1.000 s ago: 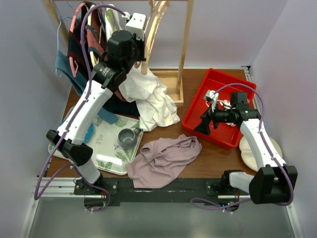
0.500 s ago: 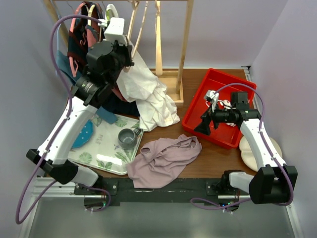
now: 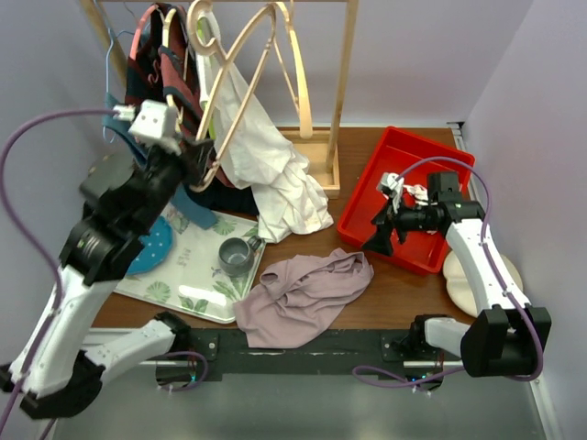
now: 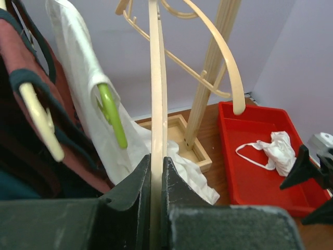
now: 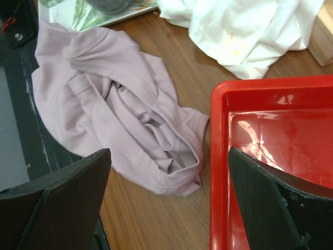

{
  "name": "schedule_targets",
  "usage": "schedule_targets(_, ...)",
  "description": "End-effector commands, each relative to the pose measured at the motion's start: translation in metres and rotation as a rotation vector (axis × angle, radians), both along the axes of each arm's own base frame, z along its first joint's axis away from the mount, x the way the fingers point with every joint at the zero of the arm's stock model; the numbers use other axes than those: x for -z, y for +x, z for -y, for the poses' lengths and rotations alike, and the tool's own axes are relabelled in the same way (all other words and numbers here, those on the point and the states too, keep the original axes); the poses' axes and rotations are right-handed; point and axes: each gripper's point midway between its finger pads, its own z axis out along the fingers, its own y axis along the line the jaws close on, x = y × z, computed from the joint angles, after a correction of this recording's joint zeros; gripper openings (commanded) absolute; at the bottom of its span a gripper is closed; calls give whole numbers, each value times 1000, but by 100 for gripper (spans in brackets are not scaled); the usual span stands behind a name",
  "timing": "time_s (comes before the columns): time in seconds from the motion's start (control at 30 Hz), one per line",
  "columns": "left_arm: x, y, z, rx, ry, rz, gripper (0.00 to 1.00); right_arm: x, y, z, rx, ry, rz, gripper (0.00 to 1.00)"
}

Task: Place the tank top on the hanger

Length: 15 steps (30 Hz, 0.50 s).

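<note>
The tank top [image 3: 303, 293] lies crumpled on the wooden table near the front edge, and it also shows in the right wrist view [image 5: 119, 114]. The pale wooden hanger [image 3: 300, 92] is held up in the air in front of the rack, with its arms spread above the hanging clothes. My left gripper [image 3: 204, 160] is shut on one bar of the hanger [image 4: 156, 78], which stands pinched between the jaws [image 4: 157, 159]. My right gripper [image 3: 378, 240] hangs open [image 5: 169, 153] above the tank top's right edge and the red tray's rim, with nothing in it.
A red tray [image 3: 404, 156] at the right holds a small white garment [image 3: 394, 181]. A large white shirt [image 3: 275, 174] drapes from the wooden rack [image 3: 344, 73]. Dark clothes [image 3: 156, 64] hang at the back left. A floral tray [image 3: 197, 275] carries a grey mug [image 3: 237, 255].
My left arm has swung back toward the near left with the hanger, which now tilts out in front of the rack. The right arm has barely moved.
</note>
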Motion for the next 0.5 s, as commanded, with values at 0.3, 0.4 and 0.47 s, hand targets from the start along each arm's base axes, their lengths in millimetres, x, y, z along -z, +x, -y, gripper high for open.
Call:
schedule_targets(0.3,5,-152,-15,404,36,233,0,-111,-49,7,-259,-93,248,99)
schedule_targets(0.4,23,-151,7,512,54,186,0,-152,-61,7,-220,-100,376,99)
schedule_targets(0.47,43,-144,25,578,65,126,0,-162,-70,4,-209,-74,391,99)
